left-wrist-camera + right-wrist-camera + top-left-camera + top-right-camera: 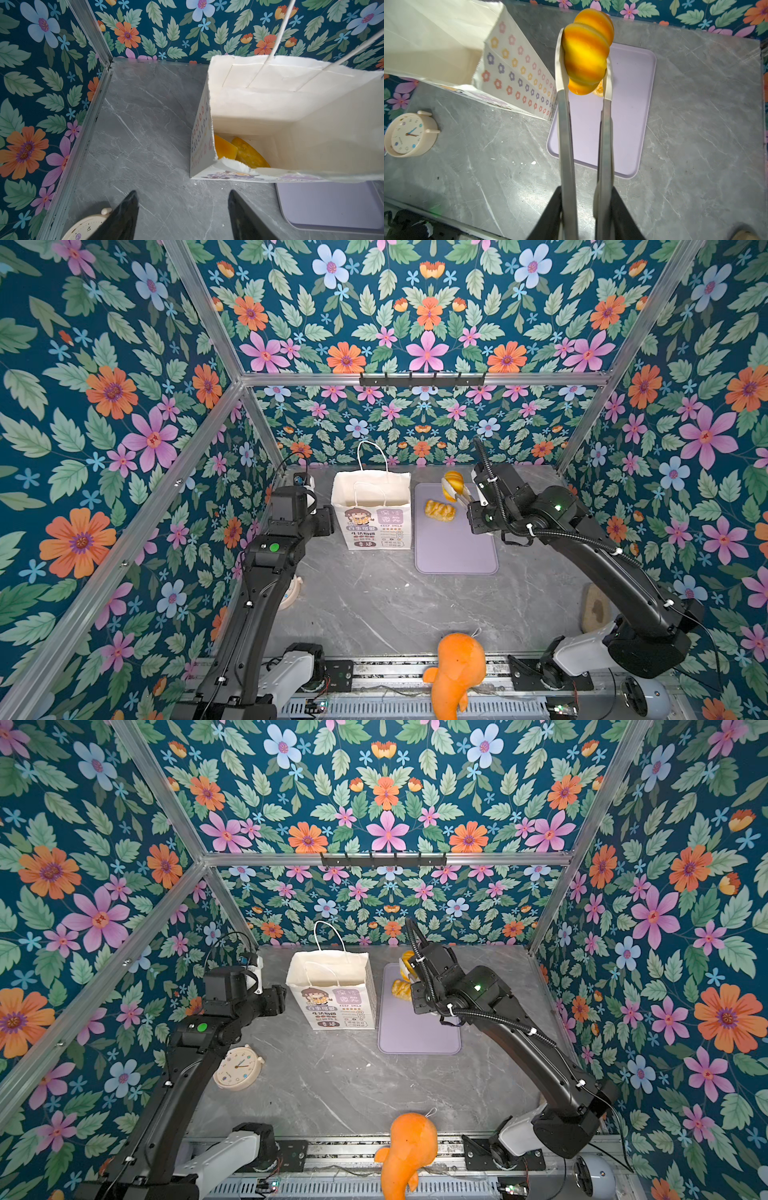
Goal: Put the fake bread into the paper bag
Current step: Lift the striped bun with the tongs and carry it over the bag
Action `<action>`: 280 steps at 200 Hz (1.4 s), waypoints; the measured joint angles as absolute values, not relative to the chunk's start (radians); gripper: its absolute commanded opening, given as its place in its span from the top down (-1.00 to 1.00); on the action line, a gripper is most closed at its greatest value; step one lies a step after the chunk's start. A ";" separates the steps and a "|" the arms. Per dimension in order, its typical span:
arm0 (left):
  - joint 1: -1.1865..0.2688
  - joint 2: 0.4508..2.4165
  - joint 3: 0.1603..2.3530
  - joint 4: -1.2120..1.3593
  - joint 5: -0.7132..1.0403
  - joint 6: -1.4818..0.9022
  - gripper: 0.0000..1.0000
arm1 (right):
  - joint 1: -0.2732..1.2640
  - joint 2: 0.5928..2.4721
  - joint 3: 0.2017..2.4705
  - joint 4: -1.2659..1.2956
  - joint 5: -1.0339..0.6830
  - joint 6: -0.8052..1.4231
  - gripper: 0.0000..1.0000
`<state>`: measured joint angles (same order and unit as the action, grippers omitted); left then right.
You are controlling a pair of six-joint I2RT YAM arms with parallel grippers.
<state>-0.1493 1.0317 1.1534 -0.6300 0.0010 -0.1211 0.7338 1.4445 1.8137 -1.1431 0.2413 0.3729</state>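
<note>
Right now the right claw point(586, 216) is clamped on a pair of tongs point(564, 128). The tong tips pinch the ridged bun point(586, 56) in the air above the far end of the tray point(457, 547). A braided roll point(439, 510) lies on that tray, apart from the tongs. The bag point(376, 526) stands upright on the surface point(374, 605) just beside the tray. Its mouth is open and two breads point(225, 148) lie on its bottom. The left claw point(181, 195) hangs wide and empty near the bag's other side, touching nothing that shows.

The step in hand looks like the carry to the bag. To do it well, hold the squeeze steady — the bun sits only between the tong tips, and a slack grip would likely drop it short. Swing across high enough for the bun to clear the near rim and the cord handles point(371, 456). Centre it over the mouth and dip the tips inside before letting go. The bag is probably light, so a knock on its rim could fold or tip it — come down from above rather than from the side. The left claw is close enough to steady the bag's wall if it leans.
</note>
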 measured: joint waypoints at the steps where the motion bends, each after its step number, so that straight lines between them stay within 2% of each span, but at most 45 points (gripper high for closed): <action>1: -0.149 1.032 1.154 -0.630 0.001 -0.121 -0.38 | 0.734 1.444 1.816 -1.143 0.240 0.371 0.34; 91: -0.149 1.024 1.164 -0.644 0.022 -0.129 -0.38 | 0.734 1.498 2.114 -1.153 0.093 0.185 0.36; 182: -0.149 0.994 1.164 -0.654 0.028 -0.150 -0.36 | 0.734 1.737 2.373 -1.138 -0.126 0.086 0.35; 280: -0.149 0.992 1.170 -0.662 0.028 -0.154 -0.34 | 0.698 1.864 2.467 -1.230 -0.301 -0.061 0.32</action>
